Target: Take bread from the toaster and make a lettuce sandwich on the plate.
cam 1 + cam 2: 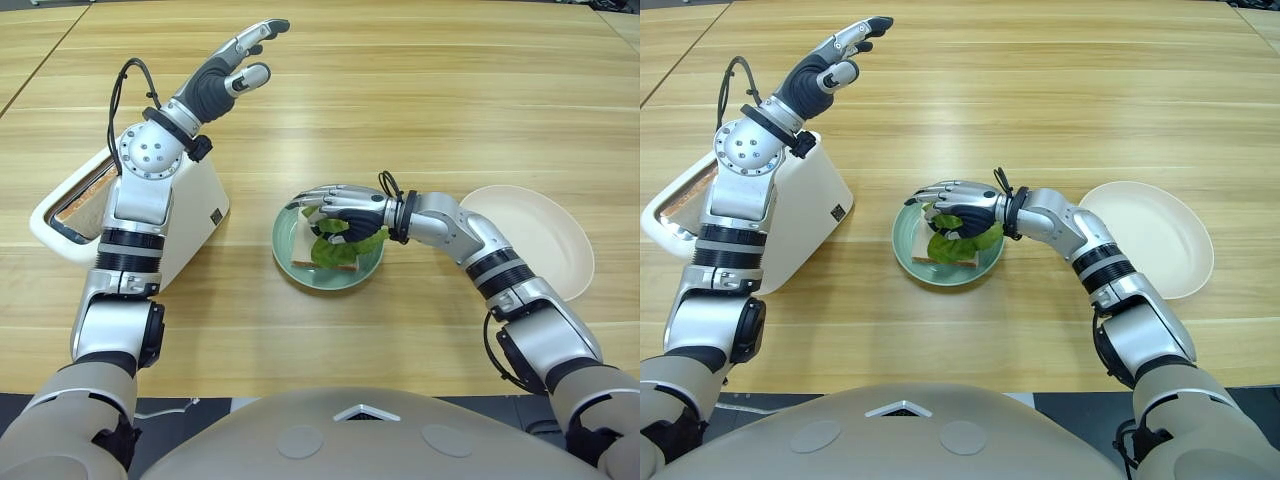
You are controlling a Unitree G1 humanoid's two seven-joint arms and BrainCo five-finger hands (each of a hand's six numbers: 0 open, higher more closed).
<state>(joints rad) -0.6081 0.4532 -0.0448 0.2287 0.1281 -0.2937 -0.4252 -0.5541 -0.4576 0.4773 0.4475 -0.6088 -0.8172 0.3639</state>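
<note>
A white toaster point(195, 215) stands at the tabletop's left, with a brown slice point(88, 198) in its slot. Near the middle, a green plate point(284, 243) holds a second slice point(303, 261) topped with lettuce point(345, 247), which seems to be gripped by the right hand point(345, 208).

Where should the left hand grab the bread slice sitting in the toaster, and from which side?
Pinch the bread slice by its exposed edge, fingers on its two flat faces. Only that edge shows in the toaster slot, which opens up and toward the robot's left, so likely come from there and pull straight out. The left hand is open and free.
</note>
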